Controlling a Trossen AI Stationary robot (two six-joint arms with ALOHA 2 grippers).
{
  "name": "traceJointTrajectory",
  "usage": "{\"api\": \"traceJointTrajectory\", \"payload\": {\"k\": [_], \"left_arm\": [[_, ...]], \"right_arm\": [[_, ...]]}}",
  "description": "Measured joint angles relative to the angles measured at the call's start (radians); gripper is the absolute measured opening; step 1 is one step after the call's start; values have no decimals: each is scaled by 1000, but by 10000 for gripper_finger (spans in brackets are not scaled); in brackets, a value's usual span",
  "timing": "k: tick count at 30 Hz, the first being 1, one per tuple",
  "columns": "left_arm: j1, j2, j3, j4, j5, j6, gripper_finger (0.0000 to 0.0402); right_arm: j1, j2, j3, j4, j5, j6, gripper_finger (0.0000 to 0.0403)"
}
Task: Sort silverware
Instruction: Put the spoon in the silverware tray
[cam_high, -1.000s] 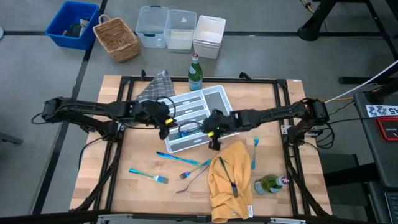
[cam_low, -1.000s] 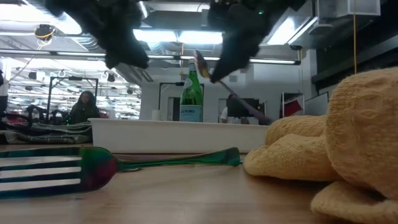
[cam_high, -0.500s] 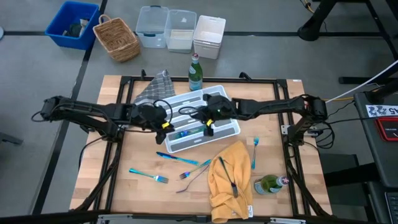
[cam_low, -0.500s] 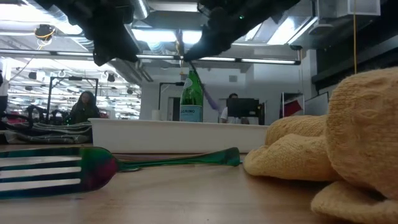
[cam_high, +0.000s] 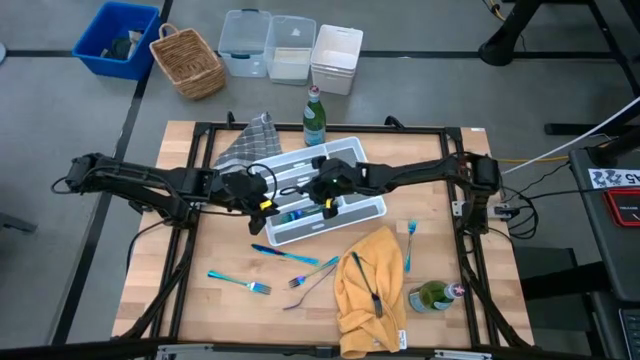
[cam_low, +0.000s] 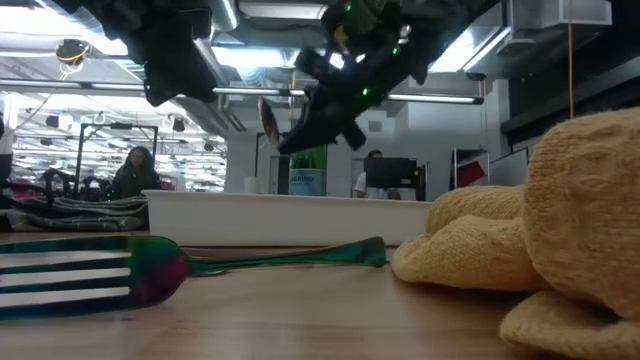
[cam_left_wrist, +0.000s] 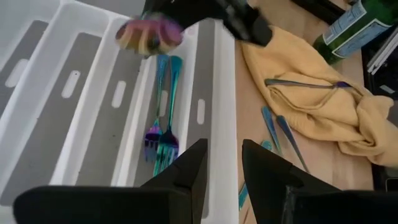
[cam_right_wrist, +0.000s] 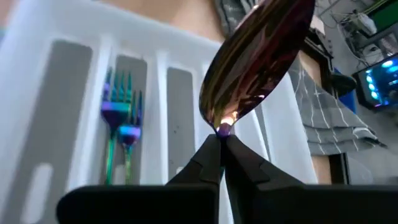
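Observation:
My right gripper hangs over the white divided tray, shut on a purplish-iridescent spoon. The spoon's bowl also shows in the left wrist view and the low view. Two blue-purple forks lie side by side in one tray compartment. My left gripper is open and empty over the tray's left end. Teal forks and a knife lie on the table in front of the tray. A dark piece lies on the yellow cloth. My right gripper pinches the spoon's neck, just behind the bowl, between its two fingertips. The bowl sticks out past the fingertips, and the handle is hidden by the fingers. The spoon is lifted clear above the tray.
A green bottle stands just behind the tray, and a second bottle lies at the front right beside the yellow cloth. A checked cloth lies at the back left. Bins and a basket stand beyond the table.
My right gripper has carried the spoon from the tray's near edge toward the table's left and far side, over the tray. It has turned, so the spoon's bowl now points toward the left instead of the handle hanging down.

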Motion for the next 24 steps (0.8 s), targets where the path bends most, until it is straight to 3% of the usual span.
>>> {"api": "traceJointTrajectory", "payload": {"k": [13,24], "left_arm": [[-15,0,0,-23,4,-12,90],[-143,0,0,-23,8,-46,90]], "right_arm": [[-12,75,2,17,7,-9,25],[-11,75,2,14,17,-9,25]]}}
